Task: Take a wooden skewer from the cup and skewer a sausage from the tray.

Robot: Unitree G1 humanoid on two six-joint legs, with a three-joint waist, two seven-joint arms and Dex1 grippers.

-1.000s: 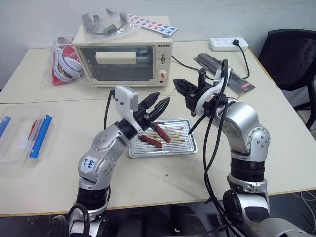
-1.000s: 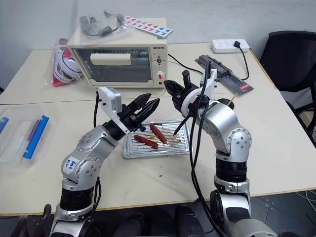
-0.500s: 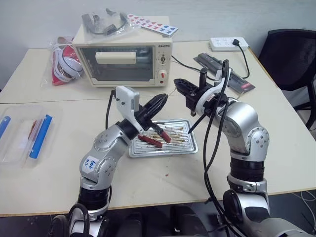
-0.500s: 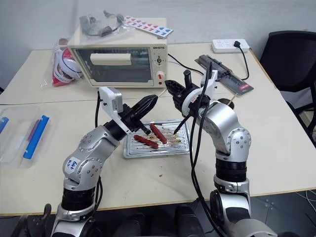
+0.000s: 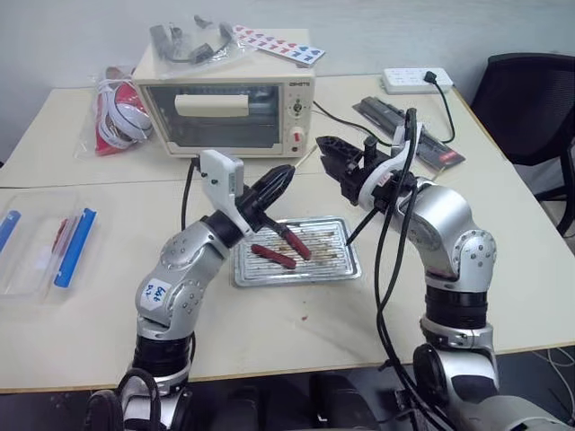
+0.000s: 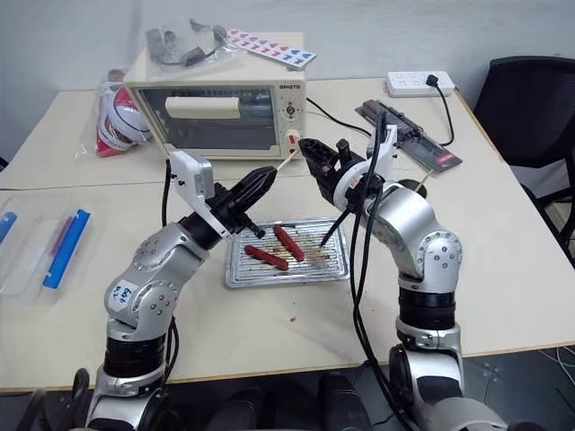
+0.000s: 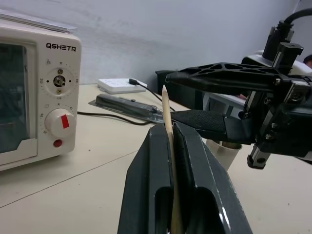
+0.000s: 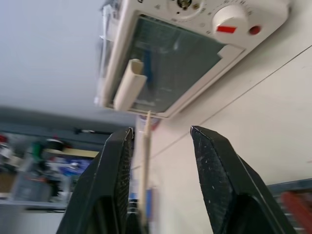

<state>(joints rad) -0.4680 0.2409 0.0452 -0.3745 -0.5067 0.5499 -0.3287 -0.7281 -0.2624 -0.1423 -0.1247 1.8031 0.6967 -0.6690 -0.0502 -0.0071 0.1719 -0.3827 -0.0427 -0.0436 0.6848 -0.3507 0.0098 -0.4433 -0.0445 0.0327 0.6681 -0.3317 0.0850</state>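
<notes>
Handover of skewer (image 7: 166, 113), right gripper (image 5: 343, 167) to left gripper (image 5: 280, 180), above tray (image 5: 352, 263), at table centre. A second ago the left fingers stood apart and the right fingers were closed; now the left fingers (image 7: 151, 161) are pressed together on the skewer, its pointed tip rising past them toward the oven (image 5: 225, 112), while the right fingers (image 8: 217, 161) have parted to a moderate gap with the skewer between them. Whether the stick still touches one right finger cannot be judged for certain, since the near one is blurred. Both arms hover close together, tips almost meeting, above the far edge of the tray. Sausages (image 5: 273, 256), two, lie side by side in the left half of the tray, untouched. Judgement: skewer now belongs to the left gripper; the right is freed, perhaps to steady a sausage. Piercing not yet begun. The point faces away from the tray, so the left wrist will probably need turning downward first.
</notes>
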